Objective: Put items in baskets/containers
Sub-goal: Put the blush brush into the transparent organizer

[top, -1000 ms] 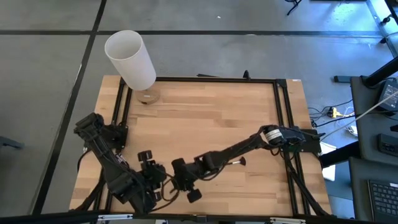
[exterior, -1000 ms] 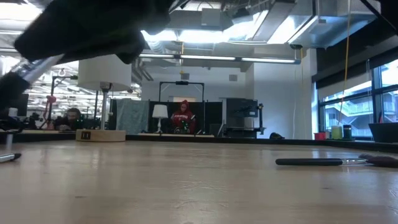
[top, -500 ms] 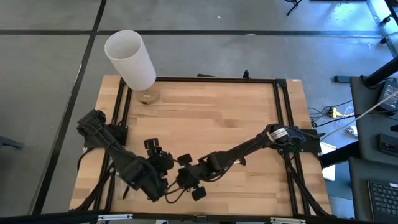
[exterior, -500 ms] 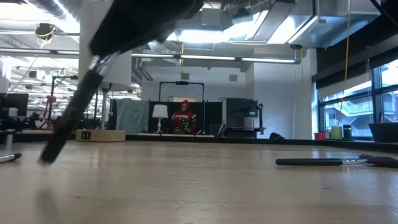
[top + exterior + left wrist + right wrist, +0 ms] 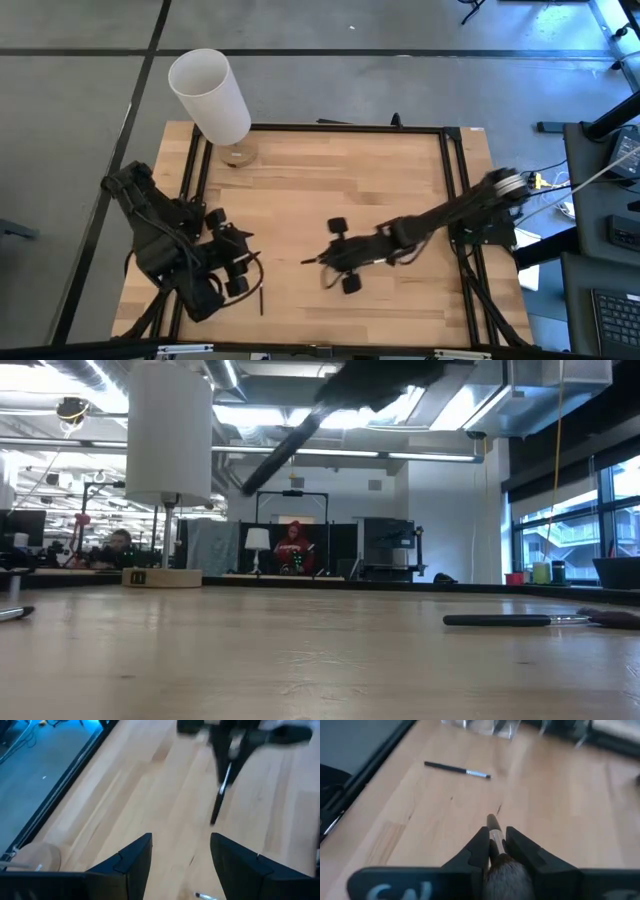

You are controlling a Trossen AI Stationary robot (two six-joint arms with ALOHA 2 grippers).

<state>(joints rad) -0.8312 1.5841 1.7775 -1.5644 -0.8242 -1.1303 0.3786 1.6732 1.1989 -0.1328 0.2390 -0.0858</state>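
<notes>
Over mid-table, right pincer point(image 5: 337, 262) now carries a brush point(image 5: 495, 836), pulled back rightward.

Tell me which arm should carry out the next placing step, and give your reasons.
Right. The right gripper is shut on a brush, lifted over the middle of the table. The left gripper is open and empty near the left front corner, beside another brush lying on the wood.

The right arm reached across the table toward its middle, the right gripper point(image 5: 340, 262) clamped with its fingers point(image 5: 479, 851) close together. The left gripper point(image 5: 228, 262) hung near the left edge, fingers point(image 5: 131, 862) spread apart.
</notes>
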